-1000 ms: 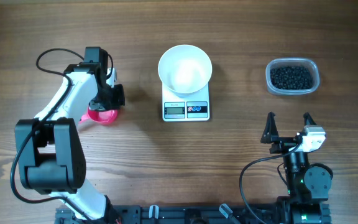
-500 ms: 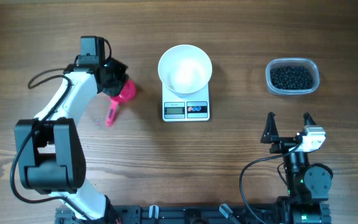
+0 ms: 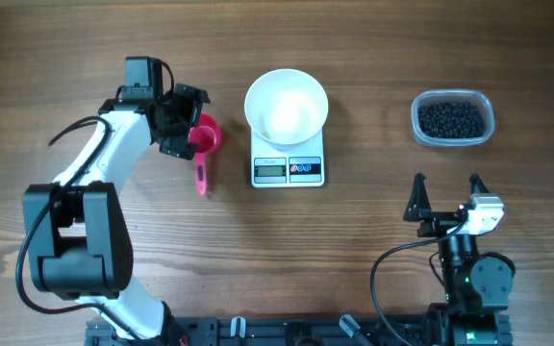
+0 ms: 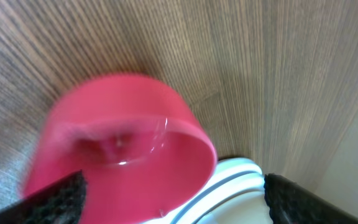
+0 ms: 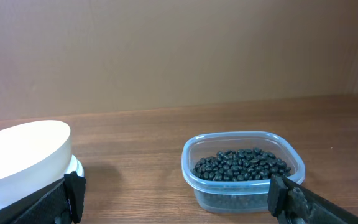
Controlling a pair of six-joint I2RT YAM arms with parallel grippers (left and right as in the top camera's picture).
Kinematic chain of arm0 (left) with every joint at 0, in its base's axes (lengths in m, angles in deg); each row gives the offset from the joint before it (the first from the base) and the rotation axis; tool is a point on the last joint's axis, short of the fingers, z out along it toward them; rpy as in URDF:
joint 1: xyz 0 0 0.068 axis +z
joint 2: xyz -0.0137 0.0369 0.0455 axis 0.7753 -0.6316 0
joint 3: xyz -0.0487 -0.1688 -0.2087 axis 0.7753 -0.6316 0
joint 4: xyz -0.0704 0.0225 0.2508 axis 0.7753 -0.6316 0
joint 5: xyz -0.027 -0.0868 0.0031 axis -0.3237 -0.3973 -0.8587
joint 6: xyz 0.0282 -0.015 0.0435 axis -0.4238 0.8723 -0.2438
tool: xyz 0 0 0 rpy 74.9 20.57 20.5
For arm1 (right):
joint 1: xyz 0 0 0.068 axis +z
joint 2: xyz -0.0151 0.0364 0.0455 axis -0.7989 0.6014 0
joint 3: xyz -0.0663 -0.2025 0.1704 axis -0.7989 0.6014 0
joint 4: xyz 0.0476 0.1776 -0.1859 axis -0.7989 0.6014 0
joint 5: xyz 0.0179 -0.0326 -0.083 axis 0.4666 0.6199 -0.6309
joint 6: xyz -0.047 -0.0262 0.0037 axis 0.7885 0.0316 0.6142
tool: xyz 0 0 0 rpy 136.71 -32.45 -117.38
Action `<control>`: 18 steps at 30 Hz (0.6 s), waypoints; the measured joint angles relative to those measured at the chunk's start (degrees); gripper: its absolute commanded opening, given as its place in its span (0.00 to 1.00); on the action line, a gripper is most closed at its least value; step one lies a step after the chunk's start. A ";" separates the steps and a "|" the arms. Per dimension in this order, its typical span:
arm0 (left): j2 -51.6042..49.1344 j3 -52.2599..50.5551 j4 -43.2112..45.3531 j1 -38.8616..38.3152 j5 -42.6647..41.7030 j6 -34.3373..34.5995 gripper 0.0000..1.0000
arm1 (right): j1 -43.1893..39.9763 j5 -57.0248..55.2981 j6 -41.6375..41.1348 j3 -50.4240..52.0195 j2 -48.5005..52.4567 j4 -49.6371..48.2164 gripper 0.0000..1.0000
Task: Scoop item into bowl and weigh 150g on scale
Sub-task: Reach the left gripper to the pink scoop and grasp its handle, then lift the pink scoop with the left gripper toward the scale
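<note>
The pink scoop point(image 3: 204, 142) sits left of the scale point(image 3: 289, 169), cup toward the back and handle toward the front. My left gripper point(image 3: 187, 122) stands open right beside the cup, its fingers clear of it. In the left wrist view the scoop's cup point(image 4: 117, 149) is blurred and fills the space ahead of the open left gripper point(image 4: 176, 200). The white bowl point(image 3: 287, 106) stands empty on the scale. The item point(image 3: 452, 118), black pellets, fills a clear tub at the back right. My right gripper point(image 3: 447, 195) is open and empty near the front, facing the pellets point(image 5: 241, 165) and the bowl point(image 5: 23, 149).
The clear plastic tub point(image 5: 246, 186) stands on bare wood to the right of the scale. A white ridged edge point(image 4: 235, 180) shows just behind the scoop in the left wrist view. Cables and the arm bases point(image 3: 469, 288) run along the front edge.
My left gripper carried the pink scoop from the left toward the scale, then opened and let it go. The right arm has not moved.
</note>
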 measured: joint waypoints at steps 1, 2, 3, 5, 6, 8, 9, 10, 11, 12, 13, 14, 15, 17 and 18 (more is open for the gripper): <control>0.00 0.00 0.02 0.00 -0.17 0.00 1.00 | 0.00 0.00 0.00 0.00 0.00 0.00 1.00; 0.00 0.00 0.22 0.00 -0.63 0.00 1.00 | 0.00 0.00 0.00 0.00 0.00 0.00 1.00; 0.00 0.00 0.66 0.00 -1.09 -0.02 1.00 | 0.00 0.00 0.00 0.00 0.00 0.00 1.00; 0.00 0.00 2.21 0.00 -1.70 -0.11 1.00 | 0.00 0.00 0.00 0.00 0.00 0.00 1.00; 0.11 -0.02 3.08 0.00 -1.81 -0.11 1.00 | 0.00 0.00 0.00 0.00 0.00 0.00 1.00; 1.36 -0.07 5.01 -0.02 -1.92 -0.20 1.00 | 0.00 0.00 0.00 0.00 0.00 0.00 1.00; 2.58 -0.07 5.97 0.00 -1.95 -0.35 1.00 | 0.00 0.00 0.00 0.00 0.00 0.00 1.00; 4.68 -0.07 6.95 0.00 -1.95 -0.85 1.00 | 0.00 0.00 0.00 0.00 0.00 0.00 1.00; 6.43 -0.07 7.32 -0.02 -1.88 -1.73 1.00 | 0.00 0.00 0.00 0.00 0.00 0.00 1.00; 9.18 -0.07 7.21 -0.13 -1.60 -3.17 1.00 | 0.00 0.00 0.00 0.00 0.00 0.00 1.00; 12.31 -0.04 6.27 -0.35 -0.66 -5.03 1.00 | 0.00 0.00 0.00 0.00 0.00 -0.02 1.00; 15.26 0.00 4.02 -0.92 1.57 -7.39 1.00 | 0.00 0.00 0.00 0.00 0.00 -0.02 1.00; 20.46 -0.02 -0.33 -2.97 5.86 -11.28 1.00 | 0.00 0.00 0.00 0.00 0.00 0.00 1.00; 24.74 0.26 -5.38 -6.38 12.61 -17.66 1.00 | 0.00 0.00 0.00 0.00 0.00 0.00 1.00; 27.10 0.24 -8.09 -8.96 15.93 -23.17 1.00 | 0.00 0.00 0.00 0.00 0.02 0.00 1.00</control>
